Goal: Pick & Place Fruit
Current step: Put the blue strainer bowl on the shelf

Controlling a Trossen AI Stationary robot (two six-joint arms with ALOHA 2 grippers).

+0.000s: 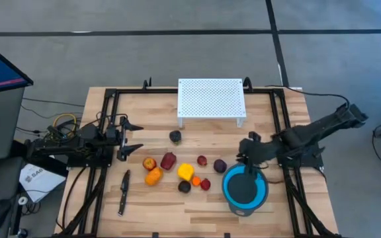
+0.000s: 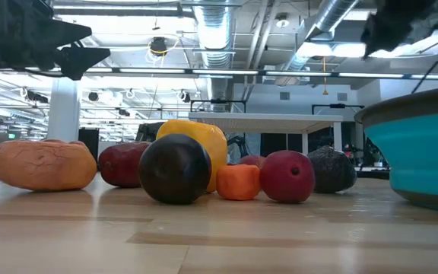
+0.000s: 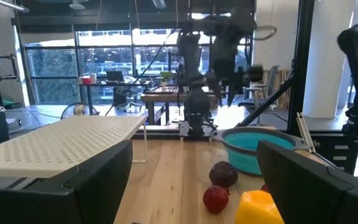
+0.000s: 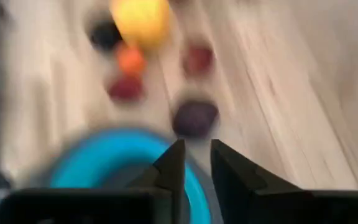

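Red, orange, yellow and dark purple, the fruit lies scattered over the middle of the wooden table, all of it outside the blue bowl. A yellow piece sits at the centre, with a dark red one and an orange one to its left, a near-black ball and a small red one toward the front edge. A purple plum is nearest the bowl, and another dark fruit lies apart, near the white perforated stand.

The bowl's grey inside shows nothing in it from above (though the right gripper covers part of the rim), so I judge the task barely begun: about nine pieces are left to move.

The right gripper hangs over the bowl's far rim, its fingers nearly together with only a narrow slit between them and nothing held. The left gripper waits at the table's left side, fingers spread wide and empty. A black knife lies near the front left, untouched.
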